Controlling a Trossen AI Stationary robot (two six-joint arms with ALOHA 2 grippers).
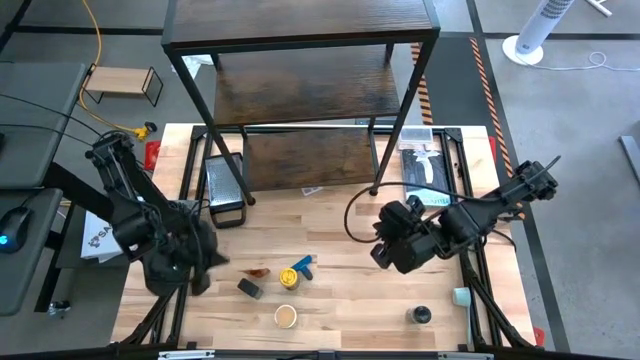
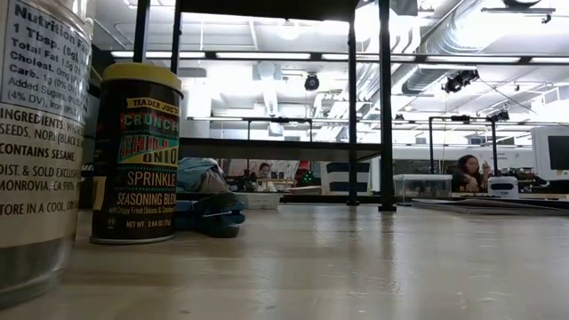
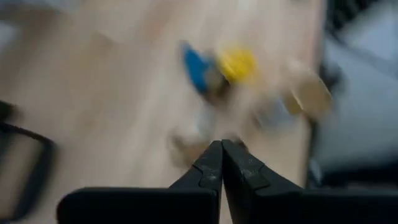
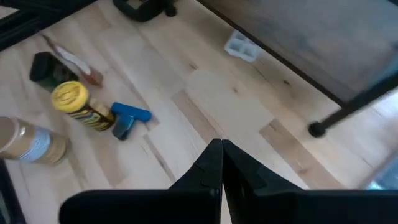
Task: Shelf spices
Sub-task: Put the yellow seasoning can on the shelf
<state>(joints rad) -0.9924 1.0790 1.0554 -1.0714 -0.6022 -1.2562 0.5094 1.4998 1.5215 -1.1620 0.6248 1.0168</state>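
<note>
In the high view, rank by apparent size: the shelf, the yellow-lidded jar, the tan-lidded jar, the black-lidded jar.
1. Shelf, by far.
2. Tan-lidded jar and yellow-lidded jar: near alike, not ranked.
3. Black-lidded jar, slightly smaller.

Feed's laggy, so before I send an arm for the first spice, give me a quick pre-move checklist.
1. Left pincer free: ok, shut on nothing.
2. Right pincer free: ok, shut, empty.
3. Pincers open for a grasp: not ok, both shut.
4. Yellow jar upright: ok, blue piece close beside it.
5. Tan jar, black jar, grey box, packet reachable: ok, all on the table.
6. Shelf boards free: cannot tell for lower tiers.
</note>
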